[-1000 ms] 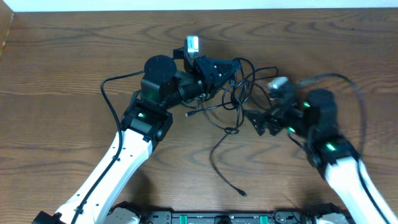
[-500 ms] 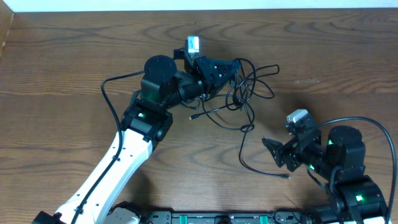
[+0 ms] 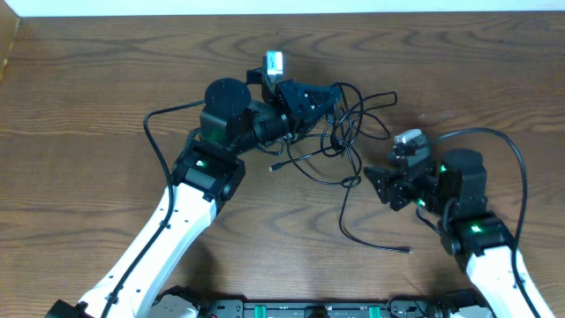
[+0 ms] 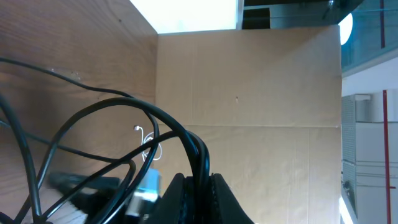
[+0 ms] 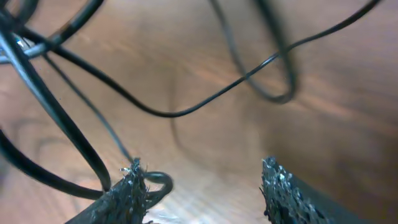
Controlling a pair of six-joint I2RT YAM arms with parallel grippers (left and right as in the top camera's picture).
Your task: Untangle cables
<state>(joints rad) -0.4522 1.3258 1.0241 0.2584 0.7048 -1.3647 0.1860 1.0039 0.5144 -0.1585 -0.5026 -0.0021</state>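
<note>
Thin black cables [image 3: 357, 113] hang in a tangle above the wooden table at centre back. My left gripper [image 3: 329, 100] is shut on a bundle of them at the tangle's left side; the left wrist view shows black cords [image 4: 198, 149] pinched between its jaws [image 4: 200, 186]. One loose strand runs from the tangle toward the front and ends in a small plug [image 3: 407, 251]. My right gripper [image 3: 374, 184] is open and empty, just right of the tangle's lower loop. In the right wrist view, black loops [image 5: 186, 111] lie ahead of its spread fingertips [image 5: 202, 169]. A white cord shows in the left wrist view.
The wooden table [image 3: 88, 106] reaches to a pale wall at the back. The left arm's own thick black wire [image 3: 157, 146] loops out to the left of its body. A cardboard wall [image 4: 261, 112] fills the left wrist view.
The right arm pulled back to the front right, dragging the loose strand's end rightward, then came forward and left again to beside the tangle. The left arm has not moved.
</note>
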